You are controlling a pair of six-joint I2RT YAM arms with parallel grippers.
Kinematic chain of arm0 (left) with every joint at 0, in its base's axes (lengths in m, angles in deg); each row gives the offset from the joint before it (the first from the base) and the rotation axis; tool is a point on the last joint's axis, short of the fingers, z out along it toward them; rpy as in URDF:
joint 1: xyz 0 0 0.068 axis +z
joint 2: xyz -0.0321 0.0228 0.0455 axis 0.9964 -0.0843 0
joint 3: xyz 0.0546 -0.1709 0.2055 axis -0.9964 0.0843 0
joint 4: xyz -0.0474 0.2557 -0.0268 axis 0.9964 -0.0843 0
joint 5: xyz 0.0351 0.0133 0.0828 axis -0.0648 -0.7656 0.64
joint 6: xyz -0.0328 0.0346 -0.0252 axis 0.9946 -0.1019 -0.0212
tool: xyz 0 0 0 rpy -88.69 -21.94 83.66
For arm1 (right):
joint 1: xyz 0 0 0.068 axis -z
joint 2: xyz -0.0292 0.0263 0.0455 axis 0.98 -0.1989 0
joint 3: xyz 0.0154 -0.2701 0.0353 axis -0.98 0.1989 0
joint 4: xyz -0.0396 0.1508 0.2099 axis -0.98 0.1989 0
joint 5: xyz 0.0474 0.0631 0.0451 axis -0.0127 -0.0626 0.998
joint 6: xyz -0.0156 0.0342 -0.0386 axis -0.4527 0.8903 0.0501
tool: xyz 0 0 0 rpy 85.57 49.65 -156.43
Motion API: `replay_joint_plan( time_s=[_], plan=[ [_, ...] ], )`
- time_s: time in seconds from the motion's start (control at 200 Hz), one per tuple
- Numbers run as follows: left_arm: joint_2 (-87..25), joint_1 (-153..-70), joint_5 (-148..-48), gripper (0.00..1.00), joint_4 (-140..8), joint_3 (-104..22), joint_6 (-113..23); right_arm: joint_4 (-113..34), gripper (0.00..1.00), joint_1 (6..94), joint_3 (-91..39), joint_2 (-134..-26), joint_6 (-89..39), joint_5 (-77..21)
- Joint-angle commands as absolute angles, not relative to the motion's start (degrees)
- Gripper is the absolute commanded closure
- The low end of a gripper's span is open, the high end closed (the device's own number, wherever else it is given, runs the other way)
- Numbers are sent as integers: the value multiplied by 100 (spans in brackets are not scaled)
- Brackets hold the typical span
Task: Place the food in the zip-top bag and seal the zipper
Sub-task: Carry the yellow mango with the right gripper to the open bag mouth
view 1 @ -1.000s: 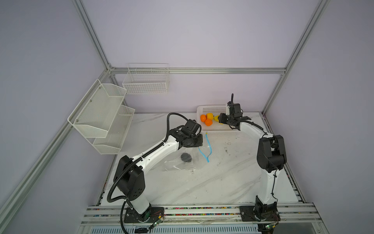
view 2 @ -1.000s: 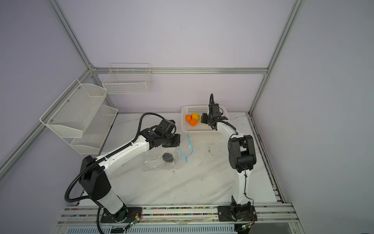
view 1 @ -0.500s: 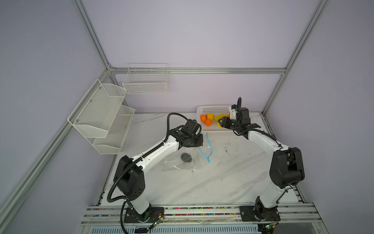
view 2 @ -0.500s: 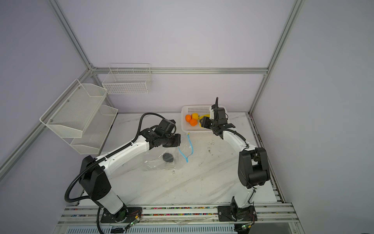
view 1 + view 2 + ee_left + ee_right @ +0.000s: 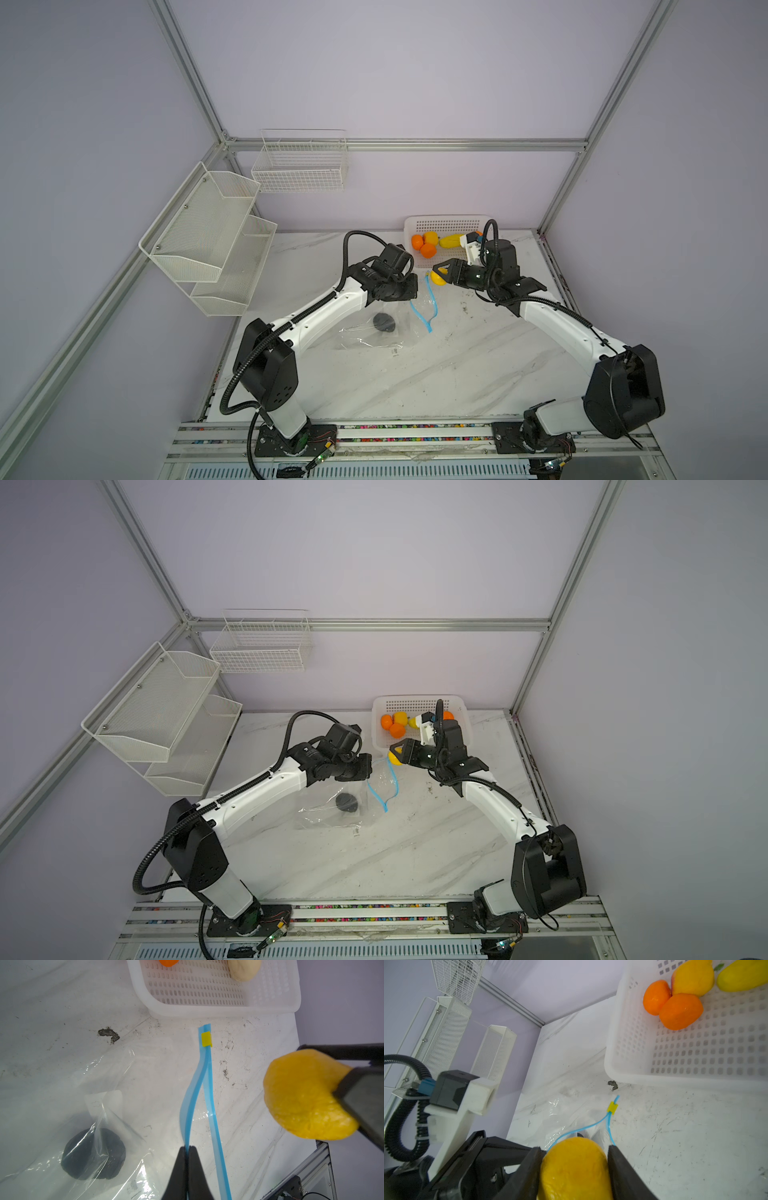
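The clear zip-top bag (image 5: pixel 370 336) (image 5: pixel 328 814) lies flat with a dark lump (image 5: pixel 383 322) (image 5: pixel 93 1154) inside. My left gripper (image 5: pixel 188 1148) is shut on one lip of the light-blue zipper (image 5: pixel 205 1084) (image 5: pixel 392 785) and holds the mouth apart. The yellow slider (image 5: pixel 206 1039) (image 5: pixel 612 1108) sits at the far end. My right gripper (image 5: pixel 574 1148) (image 5: pixel 438 274) is shut on a yellow fruit (image 5: pixel 575 1167) (image 5: pixel 305 1095), just outside the mouth. In the white basket (image 5: pixel 449 222) (image 5: pixel 695 1053) lie three orange balls (image 5: pixel 680 1011), two yellow fruits (image 5: pixel 693 976) and a cream bulb (image 5: pixel 244 969).
Two tiered mesh shelves (image 5: pixel 208 232) hang on the left wall and a wire basket (image 5: pixel 299 166) on the back wall. A dark stain (image 5: pixel 109 1033) marks the marble table between bag and basket. The basket's near rim stands close behind the slider.
My right gripper has swung out of the basket with the yellow fruit and risen over to the bag's mouth. The left arm and bag have stayed still.
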State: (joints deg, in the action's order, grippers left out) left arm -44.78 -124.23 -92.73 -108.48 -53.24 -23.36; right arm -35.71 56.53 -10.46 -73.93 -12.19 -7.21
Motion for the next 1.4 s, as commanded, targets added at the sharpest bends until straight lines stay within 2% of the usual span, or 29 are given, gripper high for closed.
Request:
replay_joint_plan(
  time_s=[0.0,0.42,1.395],
  plan=[
    [-4491,-12433,-9360,100,-10662,-5540,-2286,-3606,49,5428,-870,-7324,-954,-602],
    [-4427,-12444,-9378,100,-10671,-5558,-2272,-3992,49,5119,-538,-7623,-816,-549],
    [-4345,-12445,-9387,100,-10668,-5541,-2245,-3629,46,4827,-710,-8464,-1275,-514]
  ],
)
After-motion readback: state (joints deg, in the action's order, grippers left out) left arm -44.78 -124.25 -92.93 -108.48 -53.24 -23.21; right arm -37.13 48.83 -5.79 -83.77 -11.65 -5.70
